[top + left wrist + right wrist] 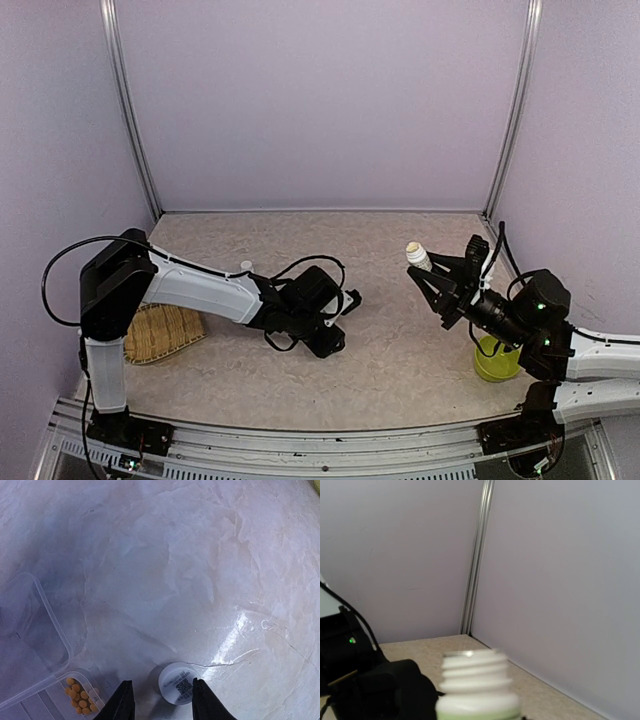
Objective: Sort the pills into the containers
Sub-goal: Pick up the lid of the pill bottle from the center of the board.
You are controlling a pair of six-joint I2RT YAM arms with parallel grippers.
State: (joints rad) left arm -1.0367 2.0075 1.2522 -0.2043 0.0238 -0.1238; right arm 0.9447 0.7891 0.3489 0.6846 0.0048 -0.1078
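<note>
In the left wrist view, several orange-yellow pills (80, 696) lie in one compartment of the clear compartment box (50, 682) at the lower left, its clear lid (30, 625) open beside it. No dark pill shows. My left gripper (162, 682) is open and low over the table, and a white bottle cap (179, 682) lies between its fingers, close to the right one. My right gripper (422, 270) is shut on a white open-necked bottle (477, 685) with a green label and holds it upright above the table's right side (418, 257).
A lime-green bowl (497, 360) stands at the right front, beside the right arm. A woven bamboo tray (160, 332) lies at the left front, by the left arm's base. A small white object (246, 266) sits behind the left arm. Walls enclose the table.
</note>
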